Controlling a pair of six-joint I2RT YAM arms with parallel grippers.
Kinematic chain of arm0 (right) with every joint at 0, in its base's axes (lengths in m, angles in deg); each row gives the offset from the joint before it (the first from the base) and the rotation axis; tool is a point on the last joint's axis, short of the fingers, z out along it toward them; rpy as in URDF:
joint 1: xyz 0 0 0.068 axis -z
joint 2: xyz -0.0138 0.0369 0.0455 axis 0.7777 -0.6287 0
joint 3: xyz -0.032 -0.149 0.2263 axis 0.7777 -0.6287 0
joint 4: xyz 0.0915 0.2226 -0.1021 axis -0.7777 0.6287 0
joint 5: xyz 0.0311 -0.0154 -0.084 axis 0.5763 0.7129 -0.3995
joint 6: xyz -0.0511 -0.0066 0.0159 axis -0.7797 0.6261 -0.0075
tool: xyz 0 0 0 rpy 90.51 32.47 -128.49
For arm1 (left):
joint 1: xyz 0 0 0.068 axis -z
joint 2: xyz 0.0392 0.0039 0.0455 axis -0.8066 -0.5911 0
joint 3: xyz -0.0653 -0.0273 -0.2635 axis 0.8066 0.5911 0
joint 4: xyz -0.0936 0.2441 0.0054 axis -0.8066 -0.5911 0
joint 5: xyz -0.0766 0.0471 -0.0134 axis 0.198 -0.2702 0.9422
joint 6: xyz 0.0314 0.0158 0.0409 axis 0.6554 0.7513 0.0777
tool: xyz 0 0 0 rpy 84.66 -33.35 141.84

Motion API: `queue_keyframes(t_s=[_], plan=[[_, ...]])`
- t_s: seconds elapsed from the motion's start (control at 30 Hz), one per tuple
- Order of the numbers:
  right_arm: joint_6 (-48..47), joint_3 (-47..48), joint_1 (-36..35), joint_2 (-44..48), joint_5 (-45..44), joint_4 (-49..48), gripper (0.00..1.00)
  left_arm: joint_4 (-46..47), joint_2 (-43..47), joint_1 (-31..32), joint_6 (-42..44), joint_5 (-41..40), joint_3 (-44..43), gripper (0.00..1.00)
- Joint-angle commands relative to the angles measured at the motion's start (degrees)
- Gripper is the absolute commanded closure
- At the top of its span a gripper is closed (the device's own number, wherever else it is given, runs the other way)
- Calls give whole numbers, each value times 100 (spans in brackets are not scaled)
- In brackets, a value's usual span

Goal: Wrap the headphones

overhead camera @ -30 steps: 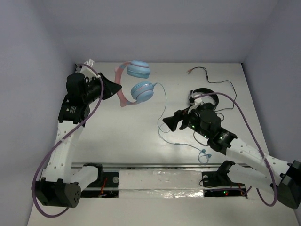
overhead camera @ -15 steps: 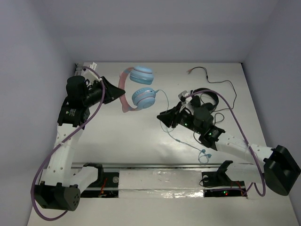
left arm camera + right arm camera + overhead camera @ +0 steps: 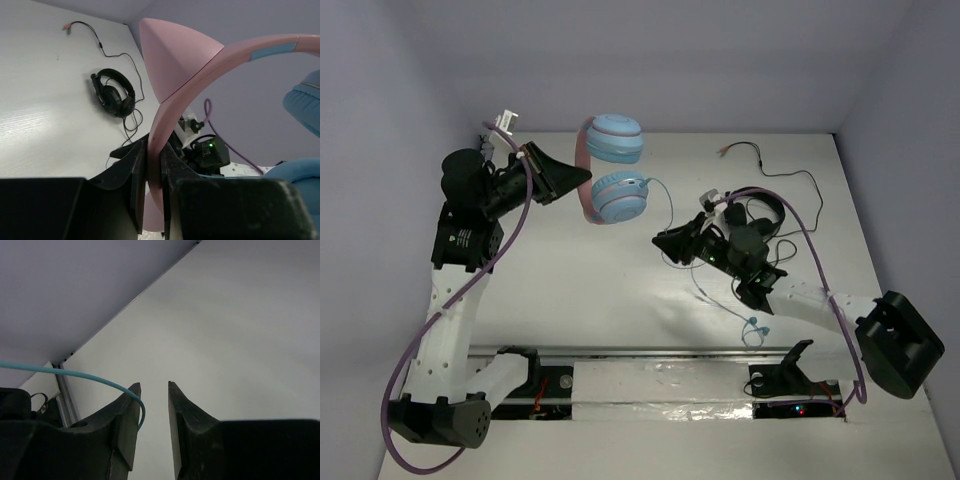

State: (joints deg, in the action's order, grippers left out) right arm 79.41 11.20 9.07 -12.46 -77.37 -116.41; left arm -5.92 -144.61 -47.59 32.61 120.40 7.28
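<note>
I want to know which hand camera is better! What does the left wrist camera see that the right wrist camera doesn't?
Only the left wrist view: the left gripper shut on the headphones at their pink band, plus black headphones lying on the table. Only the right wrist view: the thin blue cable curving in at the right gripper's slightly parted jaws. Both: white table and lilac wall.

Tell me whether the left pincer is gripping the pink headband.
Yes, the left pincer is shut on the pink headband just below a cat ear.
</note>
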Motion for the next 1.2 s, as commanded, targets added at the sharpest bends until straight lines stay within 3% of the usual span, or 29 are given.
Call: queue_keyframes(t_s=[0.0,0.03,0.13,0.27,0.37,0.57,0.73,0.93,1.07,1.17], plan=[[121,-47,67,-183,189,-694,66,698,109,15,-463,330,-267,100],[191,-65,67,-219,286,-747,84,777,91,15,-576,356,-250,100],[506,-100,67,-359,374,-774,98,1504,65,15,-1067,278,-57,100],[719,92,-284,-430,-63,49,100,1963,-128,15,-1429,-266,75,100],[877,513,-907,-430,-714,1253,100,1764,-295,112,-1203,-1179,93,100],[1193,1200,-2312,-89,-2401,4433,100,657,-542,174,440,-3561,136,100],[1772,1788,-2895,492,-3621,6781,100,260,-340,174,1355,-5116,549,100],[1458,3334,-3009,529,-4283,8593,100,-170,-427,419,2322,-5926,752,100],[755,4535,-3009,266,-4722,9358,100,-565,-690,1304,2762,-6174,954,100],[-272,5389,-3009,98,-4723,9238,100,-777,-971,1929,3086,-5990,1103,100]])
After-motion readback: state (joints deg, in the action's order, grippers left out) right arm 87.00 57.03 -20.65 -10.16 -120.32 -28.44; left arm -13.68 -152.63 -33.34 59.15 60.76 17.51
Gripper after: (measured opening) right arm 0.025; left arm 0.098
